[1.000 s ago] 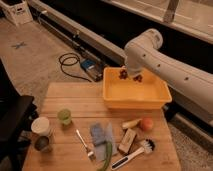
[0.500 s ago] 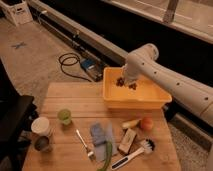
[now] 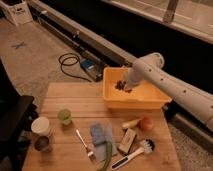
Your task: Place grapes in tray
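Well, the white arm [image 3: 172, 90] reaches in from the right and bends down over the yellow tray [image 3: 134, 102], which sits at the far right corner of the wooden table [image 3: 65, 97]. The gripper [image 3: 125, 86] is over the tray, near its back left part, and the grapes [image 3: 120, 85] show as a small dark clump right at its tip. The fingers are parted, but from here I cannot tell whether the grapes are resting on the tray floor or still just above it.

In front of the tray, on the table, an orange-red round fruit [image 3: 146, 123] lies just beside a pale yellow banana-like piece [image 3: 131, 123]. Nearer still there is a small tan block [image 3: 127, 141], and to its right a dish brush [image 3: 134, 152] with a white handle and dark bristles, lying at an angle. A blue-grey cloth [image 3: 101, 135] is spread near the middle of the front edge, with a green strip [image 3: 106, 154] across its lower part and a fork [image 3: 84, 144] to its left. Toward the left side stand a small green cup [image 3: 64, 116], a white cup [image 3: 41, 126] and a darker metal cup [image 3: 42, 144] in front of it.

On the floor behind the table, a black cable [image 3: 69, 64] coils next to a blue box [image 3: 90, 68].
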Available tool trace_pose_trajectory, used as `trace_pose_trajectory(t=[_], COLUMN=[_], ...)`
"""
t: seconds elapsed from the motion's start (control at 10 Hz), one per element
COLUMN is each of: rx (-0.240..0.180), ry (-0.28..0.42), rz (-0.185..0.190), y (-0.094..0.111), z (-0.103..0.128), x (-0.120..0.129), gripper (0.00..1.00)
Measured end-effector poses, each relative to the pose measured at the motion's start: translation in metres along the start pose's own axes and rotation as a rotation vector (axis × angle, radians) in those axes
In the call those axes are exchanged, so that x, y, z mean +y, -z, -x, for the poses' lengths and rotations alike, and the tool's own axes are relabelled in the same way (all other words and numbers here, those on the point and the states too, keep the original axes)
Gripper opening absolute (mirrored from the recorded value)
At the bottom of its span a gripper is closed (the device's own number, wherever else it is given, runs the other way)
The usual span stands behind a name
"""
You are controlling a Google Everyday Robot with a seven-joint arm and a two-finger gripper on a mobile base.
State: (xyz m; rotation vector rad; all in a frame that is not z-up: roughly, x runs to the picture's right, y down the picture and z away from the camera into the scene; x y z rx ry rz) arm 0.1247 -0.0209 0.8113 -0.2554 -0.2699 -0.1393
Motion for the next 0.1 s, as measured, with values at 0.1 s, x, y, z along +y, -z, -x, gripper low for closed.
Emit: trace_pose_trajectory(t=[0.1], rx=[-0.001], ry=[0.001], rz=[0.0], y=[-0.0003], z=[0.0011], x=[-0.0005], gripper=[0.8])
